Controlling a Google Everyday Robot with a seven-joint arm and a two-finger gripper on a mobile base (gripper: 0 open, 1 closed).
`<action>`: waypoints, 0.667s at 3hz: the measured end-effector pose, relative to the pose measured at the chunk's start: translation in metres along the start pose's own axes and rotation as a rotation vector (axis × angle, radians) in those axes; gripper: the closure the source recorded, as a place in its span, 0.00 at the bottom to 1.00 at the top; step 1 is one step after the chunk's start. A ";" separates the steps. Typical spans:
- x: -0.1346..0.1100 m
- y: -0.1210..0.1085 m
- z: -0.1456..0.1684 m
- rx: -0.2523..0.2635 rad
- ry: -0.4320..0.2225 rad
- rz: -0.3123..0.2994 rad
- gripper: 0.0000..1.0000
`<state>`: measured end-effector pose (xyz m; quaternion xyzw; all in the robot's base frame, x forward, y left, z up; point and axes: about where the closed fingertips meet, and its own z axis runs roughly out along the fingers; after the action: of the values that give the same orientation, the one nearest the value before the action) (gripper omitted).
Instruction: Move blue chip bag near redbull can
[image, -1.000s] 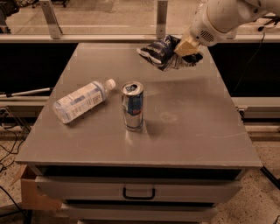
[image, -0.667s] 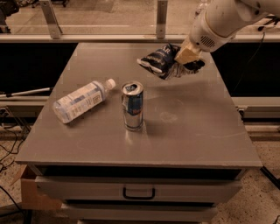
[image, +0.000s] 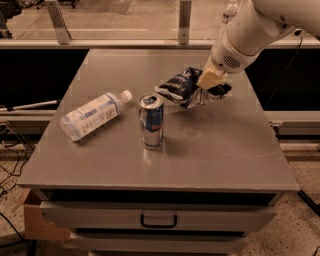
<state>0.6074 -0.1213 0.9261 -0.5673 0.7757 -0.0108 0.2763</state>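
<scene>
The redbull can (image: 151, 121) stands upright near the middle of the grey table (image: 225, 155). It is slim, silver and blue, with a pull-tab top. The blue chip bag (image: 181, 87) is crumpled dark blue foil with white patches. It hangs in the air just right of and behind the can's top, a little above the table. My gripper (image: 209, 89) comes from the upper right on a white arm and is shut on the right end of the bag.
A clear plastic water bottle (image: 94, 114) with a white cap lies on its side at the left of the can. The table has a drawer (image: 158, 218) in front. A railing and glass panel stand behind the table.
My gripper has moved forward and left with the blue chip bag, bringing it from the table's back right toward the can. The can and bottle have not moved.
</scene>
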 end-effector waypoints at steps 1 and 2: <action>-0.001 0.011 0.003 -0.025 0.004 -0.010 1.00; -0.004 0.020 0.002 -0.037 0.004 -0.032 1.00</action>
<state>0.5919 -0.1103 0.9190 -0.5846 0.7672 -0.0017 0.2640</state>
